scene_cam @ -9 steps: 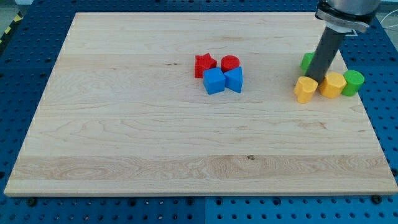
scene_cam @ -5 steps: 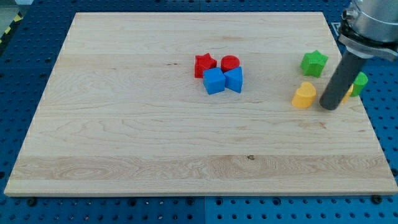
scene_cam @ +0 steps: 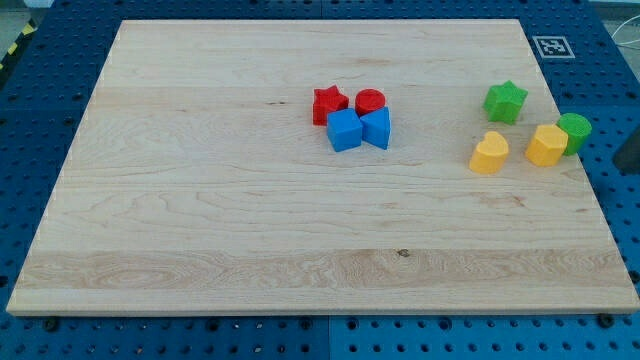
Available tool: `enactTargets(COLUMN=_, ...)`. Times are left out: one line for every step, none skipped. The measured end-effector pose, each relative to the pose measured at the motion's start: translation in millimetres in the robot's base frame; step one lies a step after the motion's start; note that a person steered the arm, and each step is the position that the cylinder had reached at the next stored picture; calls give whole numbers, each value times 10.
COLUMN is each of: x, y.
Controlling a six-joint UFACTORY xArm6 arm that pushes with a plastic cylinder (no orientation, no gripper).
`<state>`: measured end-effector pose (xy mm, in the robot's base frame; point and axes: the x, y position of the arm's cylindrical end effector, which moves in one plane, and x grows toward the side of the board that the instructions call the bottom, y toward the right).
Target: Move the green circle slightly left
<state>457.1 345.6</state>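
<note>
The green circle (scene_cam: 575, 132) stands near the board's right edge, touching the yellow hexagon (scene_cam: 546, 145) on its left. A yellow heart (scene_cam: 489, 152) lies further left, and a green star (scene_cam: 505, 101) sits above it. Only a dark sliver of my rod shows at the view's right edge; my tip (scene_cam: 630, 168) is off the board, right of and slightly below the green circle, apart from it.
A red star (scene_cam: 329, 104), a red circle (scene_cam: 370, 101), a blue cube (scene_cam: 343, 131) and a second blue block (scene_cam: 377, 128) cluster at the middle of the wooden board (scene_cam: 250, 220). A black-and-white marker (scene_cam: 552, 46) sits beyond the top right corner.
My rod has swept from between the yellow heart and yellow hexagon to the right, past the green circle and off the board. The blocks have stayed almost in place.
</note>
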Motion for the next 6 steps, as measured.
enactTargets(x=-112, y=-1)
enactTargets(x=-181, y=-8)
enactTargets(x=-229, y=-66)
enactTargets(x=-239, y=-162)
enactTargets(x=-266, y=-267)
enactTargets(x=-296, y=-379)
